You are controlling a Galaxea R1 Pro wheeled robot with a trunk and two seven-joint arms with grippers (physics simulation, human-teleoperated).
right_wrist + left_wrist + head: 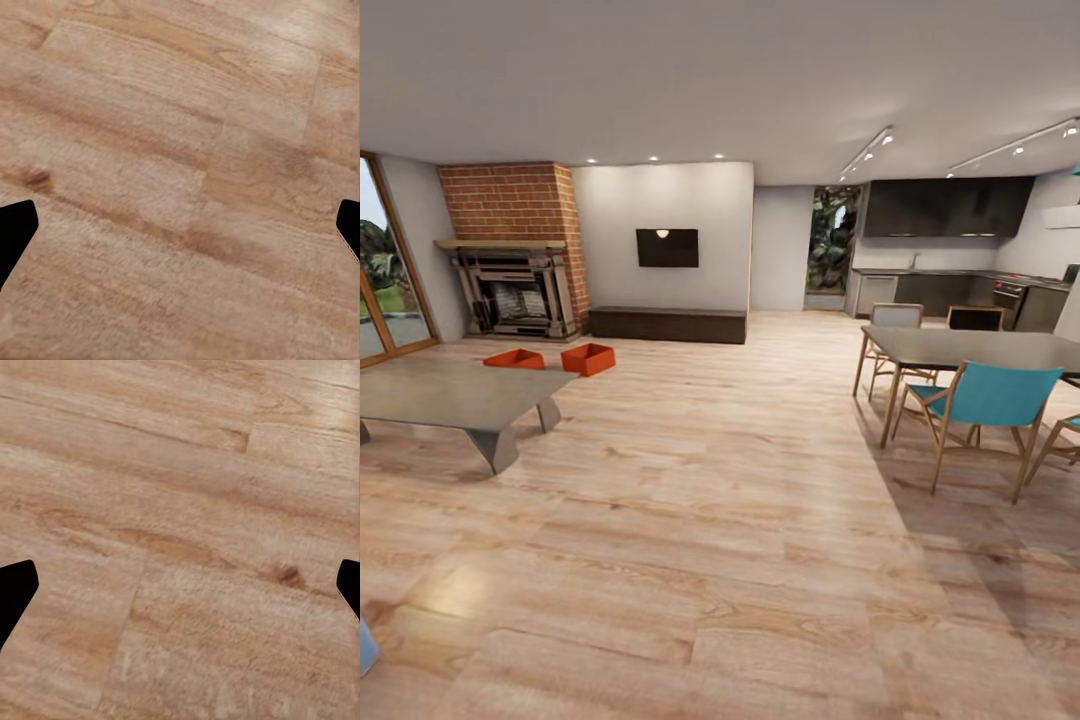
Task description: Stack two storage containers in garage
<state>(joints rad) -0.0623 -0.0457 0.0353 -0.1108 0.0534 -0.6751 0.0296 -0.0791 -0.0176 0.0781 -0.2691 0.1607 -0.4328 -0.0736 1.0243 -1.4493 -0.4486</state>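
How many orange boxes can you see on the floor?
2. One storage container sits behind the grey coffee table; the other is just right of it, nearer the dark chest. More may be hidden.

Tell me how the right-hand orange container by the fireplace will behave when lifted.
The right storage container looks thin-walled and open-topped, so probably light and slightly flexible. It appears empty, so little should shift. Its flat base sits squarely on the wood floor; tipping seems unlikely.

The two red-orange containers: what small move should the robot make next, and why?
Probably drive forward and left toward the two containers. They sit far off on the wood floor before the fireplace, and both tools, left and right, are open over bare planks.
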